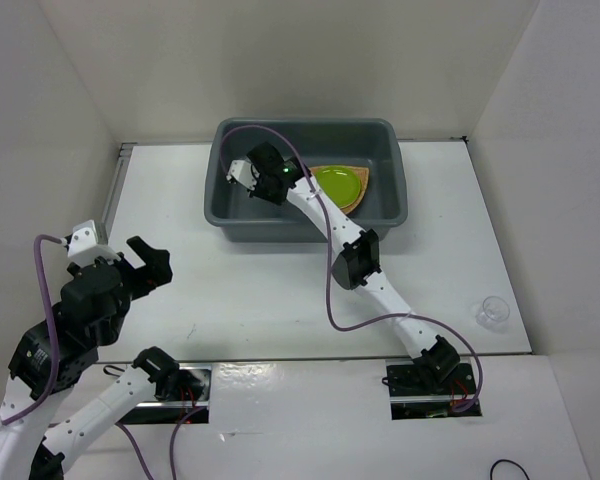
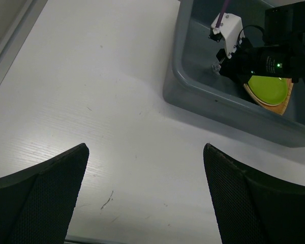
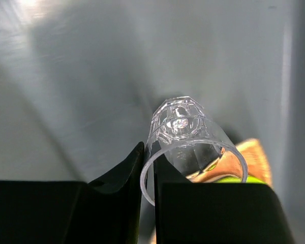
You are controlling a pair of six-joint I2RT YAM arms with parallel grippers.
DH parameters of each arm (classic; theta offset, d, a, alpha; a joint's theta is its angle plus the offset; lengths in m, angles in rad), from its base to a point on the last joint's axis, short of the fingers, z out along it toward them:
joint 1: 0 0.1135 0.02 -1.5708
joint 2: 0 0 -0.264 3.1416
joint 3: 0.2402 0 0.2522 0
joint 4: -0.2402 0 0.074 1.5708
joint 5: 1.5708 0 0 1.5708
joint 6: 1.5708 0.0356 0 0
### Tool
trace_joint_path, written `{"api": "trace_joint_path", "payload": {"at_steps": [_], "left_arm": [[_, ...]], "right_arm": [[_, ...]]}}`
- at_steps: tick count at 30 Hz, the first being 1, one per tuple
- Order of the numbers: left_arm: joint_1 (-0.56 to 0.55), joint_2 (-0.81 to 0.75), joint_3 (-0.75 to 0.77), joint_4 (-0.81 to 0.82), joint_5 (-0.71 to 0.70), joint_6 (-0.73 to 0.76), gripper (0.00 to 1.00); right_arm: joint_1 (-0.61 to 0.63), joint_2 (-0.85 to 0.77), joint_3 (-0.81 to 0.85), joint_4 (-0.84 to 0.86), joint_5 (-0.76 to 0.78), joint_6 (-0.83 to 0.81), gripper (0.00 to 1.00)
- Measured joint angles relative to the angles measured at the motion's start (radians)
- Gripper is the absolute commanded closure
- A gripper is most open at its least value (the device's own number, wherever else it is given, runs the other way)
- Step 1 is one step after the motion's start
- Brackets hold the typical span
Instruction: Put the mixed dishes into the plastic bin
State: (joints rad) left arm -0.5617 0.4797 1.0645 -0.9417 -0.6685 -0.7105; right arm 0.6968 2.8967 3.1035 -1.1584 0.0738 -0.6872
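Item 1. Plastic bin (image 1: pixel 280 228), dark grey, upper centre of the overhead view, standing on the white table (image 1: pixel 260 290). Its right end is cut off at the edge of the left wrist view.

Item 2. Right gripper (image 1: pixel 242 175), reaching into the bin's left half. In its own wrist view the gripper (image 3: pixel 148 158) pinches the rim wall of a clear cup (image 3: pixel 188 137), which is tipped on its side with its faceted base pointing away. From overhead the arm hides the cup. I cannot tell whether the cup touches the bin floor.

Item 3. Lime-green plate (image 1: pixel 337 184), right half of the bin, lying on the woven tray (image 1: pixel 360 197). The tray is mostly covered and only its right and near edges show. In the right wrist view both are slivers behind the cup and finger.

Item 4. Second clear cup (image 1: pixel 494 311), on the table at the right edge, well apart from the bin.

Item 5. Left gripper (image 1: pixel 145 262), lower left, jaws spread wide over bare table.

Labels: nothing I can read at this size. A green light (image 1: pixel 283 172) shows on the right wrist.
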Motion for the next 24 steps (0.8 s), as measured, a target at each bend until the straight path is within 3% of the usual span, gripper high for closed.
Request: {"api": "trace_joint_path", "payload": {"at_steps": [3, 4, 5, 7, 13, 16, 21, 24], "left_arm": [[0.0, 0.0, 0.0, 0.0, 0.0, 0.0, 0.0], [0.0, 0.0, 0.0, 0.0, 0.0, 0.0, 0.0], [0.0, 0.0, 0.0, 0.0, 0.0, 0.0, 0.0], [0.0, -0.002, 0.0, 0.0, 0.0, 0.0, 0.0], [0.0, -0.028, 0.0, 0.0, 0.0, 0.0, 0.0], [-0.002, -0.049, 0.0, 0.0, 0.0, 0.0, 0.0], [-0.027, -0.079, 0.0, 0.0, -0.001, 0.0, 0.0], [-0.044, -0.082, 0.0, 0.001, 0.0, 0.001, 0.0]], "right_arm": [[0.0, 0.005, 0.0, 0.042, 0.057, -0.018, 0.71], [0.0, 0.006, 0.0, 0.057, 0.077, -0.023, 0.48], [0.0, 0.006, 0.0, 0.065, 0.092, -0.021, 0.34], [0.0, 0.006, 0.0, 0.082, 0.115, -0.029, 0.21], [0.001, -0.034, -0.002, 0.096, 0.169, -0.003, 0.09], [-0.005, -0.127, -0.004, 0.076, 0.192, 0.045, 0.09], [-0.037, -0.437, -0.019, -0.031, 0.263, 0.173, 0.09], [-0.075, -0.727, -0.257, -0.041, 0.337, 0.227, 0.09]]}}
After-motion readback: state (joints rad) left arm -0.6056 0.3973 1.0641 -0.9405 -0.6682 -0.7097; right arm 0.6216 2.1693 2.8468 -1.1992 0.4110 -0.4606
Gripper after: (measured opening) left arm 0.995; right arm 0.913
